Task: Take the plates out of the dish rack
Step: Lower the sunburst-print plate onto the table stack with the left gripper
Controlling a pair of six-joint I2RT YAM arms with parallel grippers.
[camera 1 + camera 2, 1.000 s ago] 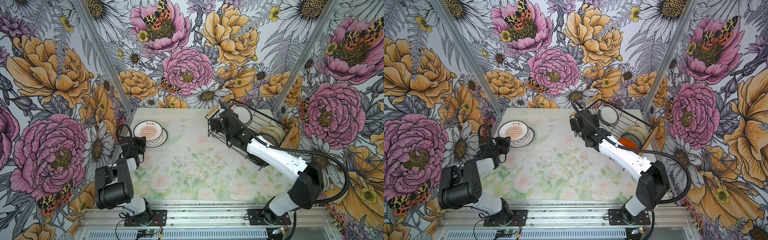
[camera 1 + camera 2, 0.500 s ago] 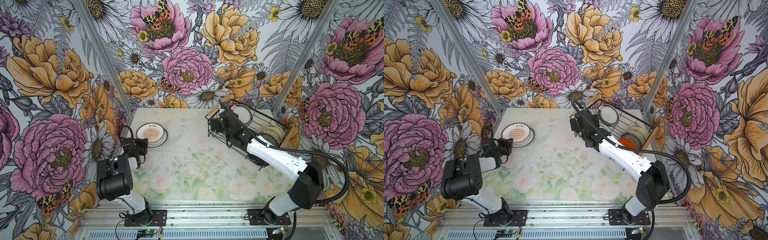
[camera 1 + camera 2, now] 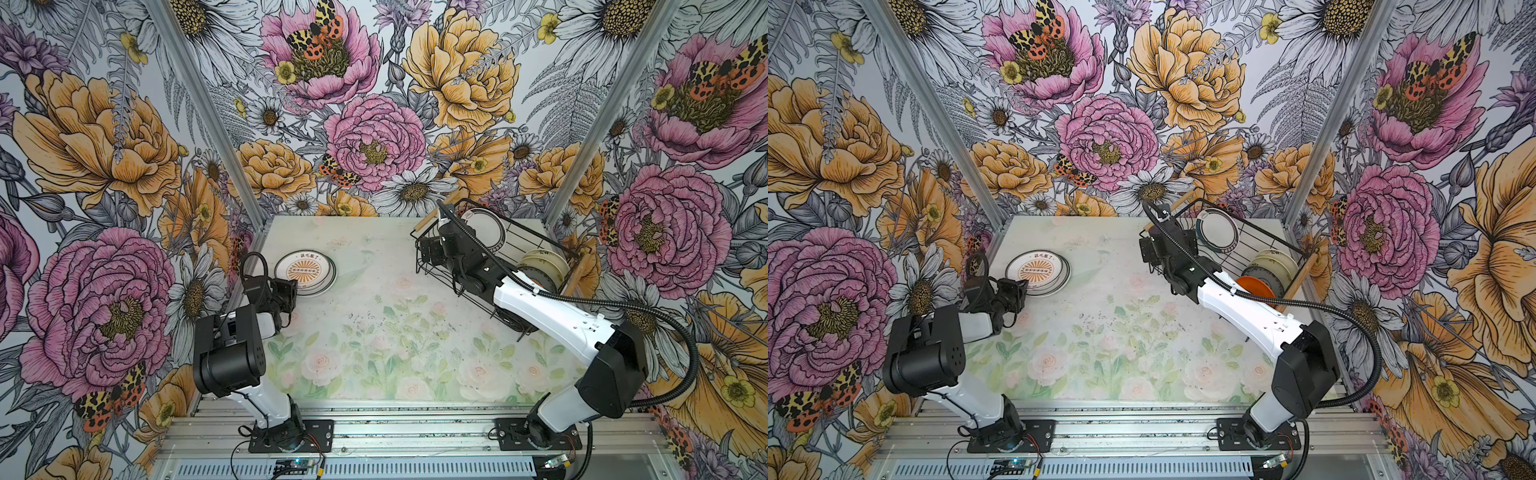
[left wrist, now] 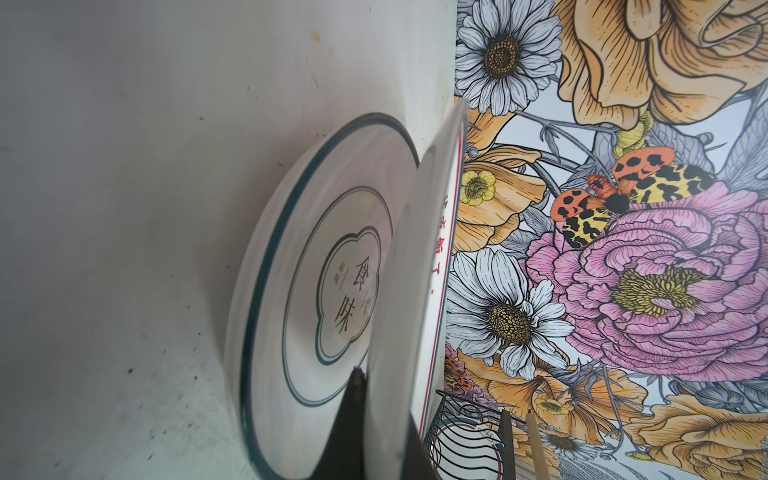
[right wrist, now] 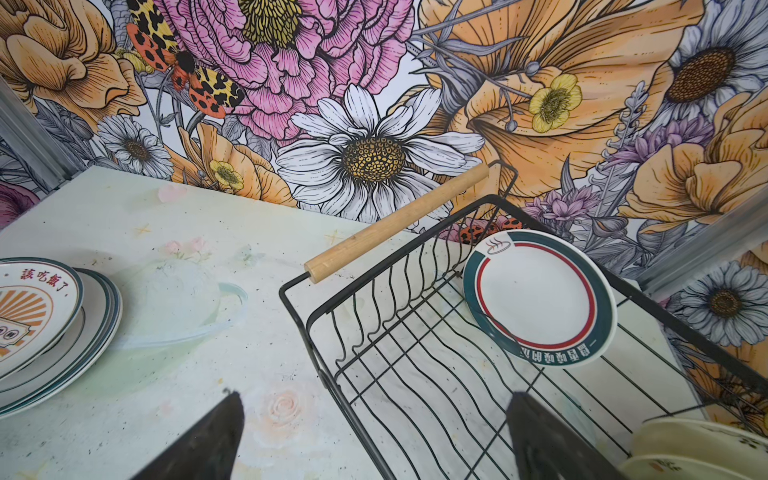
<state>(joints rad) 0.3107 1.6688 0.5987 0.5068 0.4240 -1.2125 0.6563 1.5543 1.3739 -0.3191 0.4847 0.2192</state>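
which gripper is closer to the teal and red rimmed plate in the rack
Right. The right gripper hangs open at the dish rack's end, just short of the teal-rimmed plate. The left gripper is across the table, shut on the sunburst plate.

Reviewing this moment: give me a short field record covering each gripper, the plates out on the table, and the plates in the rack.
left gripper: shut on the rim of the sunburst plate
sunburst plate: tilted on top of the stack
stack: white dark-rimmed plates, lying on the table, left side
right gripper: open, empty, above the plate-free end of the dish rack
in rack: teal-and-red rimmed plate standing alone; cream plates and orange plate at the other end
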